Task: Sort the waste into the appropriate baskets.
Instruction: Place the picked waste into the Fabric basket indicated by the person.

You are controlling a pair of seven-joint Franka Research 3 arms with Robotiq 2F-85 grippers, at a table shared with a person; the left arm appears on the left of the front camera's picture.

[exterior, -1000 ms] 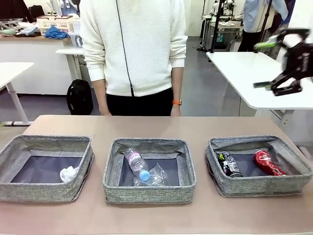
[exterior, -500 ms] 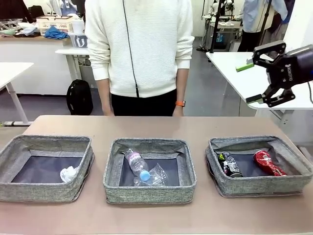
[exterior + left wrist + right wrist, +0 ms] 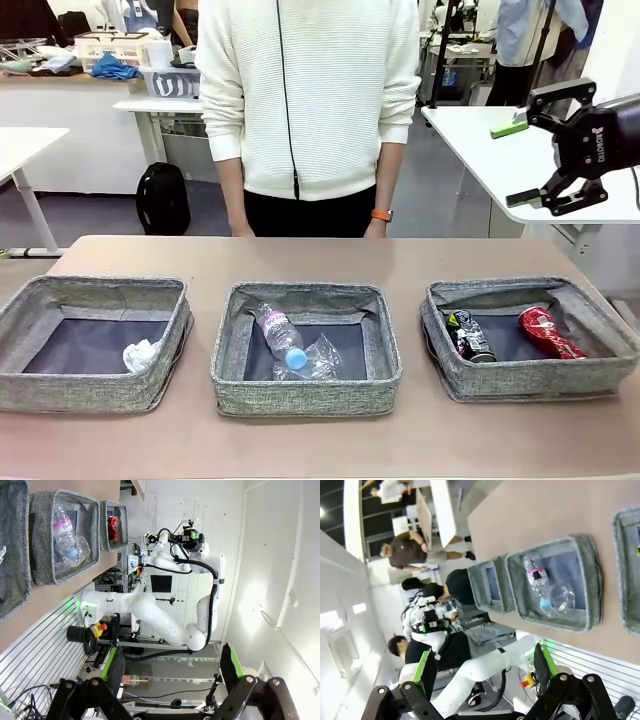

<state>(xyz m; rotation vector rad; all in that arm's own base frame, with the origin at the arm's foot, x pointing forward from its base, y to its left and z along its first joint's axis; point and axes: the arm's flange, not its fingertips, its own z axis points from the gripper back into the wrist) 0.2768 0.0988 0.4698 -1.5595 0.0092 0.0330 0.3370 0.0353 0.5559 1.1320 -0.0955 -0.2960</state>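
I judge the sorting finished: the paper wad [image 3: 141, 354] lies in the left basket [image 3: 92, 296], the bottle [image 3: 279, 336] and plastic cup [image 3: 321, 358] in the middle basket [image 3: 305, 299], and the dark can [image 3: 470, 336] and red can [image 3: 548, 333] in the right basket [image 3: 530, 379]. My right tool [image 3: 529, 160] hangs spread and empty, high above the desk [image 3: 300, 255] at its right end. My left tool [image 3: 172, 667] is spread too, gripping nothing. Nothing remains loose, so I expect only to park both arms.
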